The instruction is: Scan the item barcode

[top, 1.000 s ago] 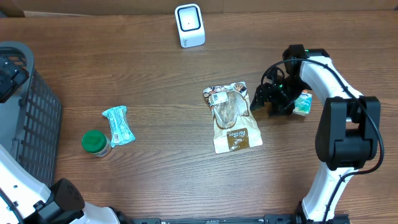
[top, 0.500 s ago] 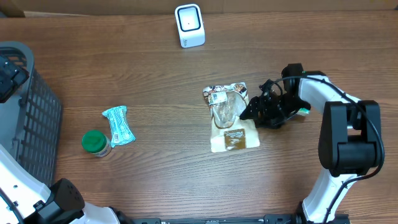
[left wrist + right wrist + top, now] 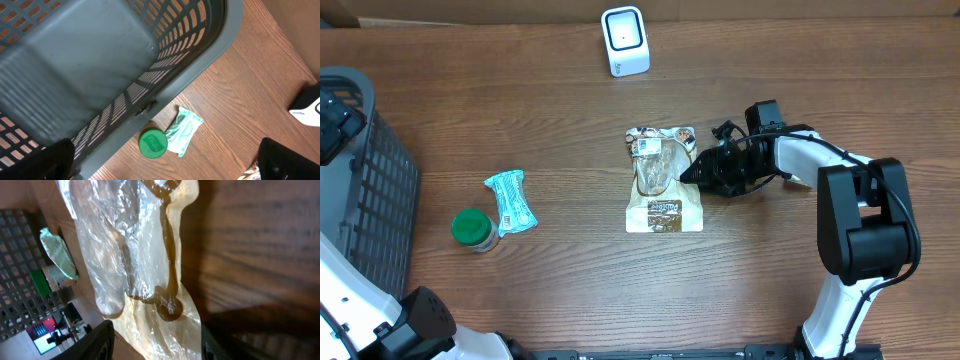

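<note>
A: Where is the snack bag (image 3: 663, 183), and which way does it lie?

B: It lies flat a little right of the middle of the wooden surface (image 3: 550, 110). Its long axis runs from the near edge toward the far edge, almost straight. The brown printed band is at the near end. The clear part sits in the middle, and a white label (image 3: 643, 146) faces up at the far left corner.

A: And the right fingers (image 3: 695, 172)?

B: They come in low from the right and meet the bag's right edge about halfway along. The right wrist view shows the crinkled clear film (image 3: 135, 270) reaching down between the two dark fingers. I cannot tell whether they are clamped on it or only touching.

A: What else is around?

B: Well to the left, level with the bag's near end, stands a green-lidded jar (image 3: 472, 228). A teal packet (image 3: 510, 202) lies just beside it on the right, angled toward the far edge. Both are well apart from the bag. Further left, a grey slatted basket (image 3: 370, 190) sits at the left edge.

A: The left fingers (image 3: 287, 160)?

B: Spread wide above the basket, holding nothing. Their view looks down on the basket wall (image 3: 100, 75), the jar (image 3: 152, 143) and the packet (image 3: 184, 130).

A: And the scanner?

B: The white scanner (image 3: 625, 40) stands at the far edge, a little left of the bag's line and well apart from it.
</note>
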Motion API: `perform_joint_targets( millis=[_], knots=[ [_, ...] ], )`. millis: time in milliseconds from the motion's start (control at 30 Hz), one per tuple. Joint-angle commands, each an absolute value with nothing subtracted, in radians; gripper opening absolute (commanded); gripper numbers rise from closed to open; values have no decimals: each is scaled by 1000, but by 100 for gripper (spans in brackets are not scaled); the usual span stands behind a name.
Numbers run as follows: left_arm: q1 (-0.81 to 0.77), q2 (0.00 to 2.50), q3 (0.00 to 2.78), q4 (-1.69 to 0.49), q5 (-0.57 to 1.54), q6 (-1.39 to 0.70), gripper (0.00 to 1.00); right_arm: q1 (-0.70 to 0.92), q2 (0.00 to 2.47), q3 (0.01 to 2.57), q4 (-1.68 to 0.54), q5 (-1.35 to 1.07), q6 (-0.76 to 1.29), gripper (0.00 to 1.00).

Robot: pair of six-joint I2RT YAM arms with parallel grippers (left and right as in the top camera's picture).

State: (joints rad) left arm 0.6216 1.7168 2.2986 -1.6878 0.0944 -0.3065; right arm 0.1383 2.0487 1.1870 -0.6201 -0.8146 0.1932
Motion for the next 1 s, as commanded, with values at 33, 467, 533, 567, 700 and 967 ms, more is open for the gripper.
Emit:
perform_joint_targets(
  millis=[33, 467, 533, 567, 700, 967],
  knots=[
    [615, 1715, 2300, -1689, 101, -292, 99, 137, 2096, 1161, -563, -735, 237, 59],
    [615, 1715, 2300, -1689, 101, -292, 100, 187, 2096, 1161, -473, -654, 286, 63],
    [615, 1715, 2300, -1689, 101, -292, 99, 203, 2096, 1171, -485, -640, 286, 63],
    [615, 1715, 2300, -1689, 101, -292, 100, 204, 2096, 1175, -494, -631, 286, 62],
    [615, 1715, 2300, -1689, 101, -292, 100, 208, 2086, 1249, -616, -507, 285, 68],
    [615, 1715, 2300, -1689, 101, -292, 99, 260, 2042, 1398, -836, -355, 274, 78]
  ],
)
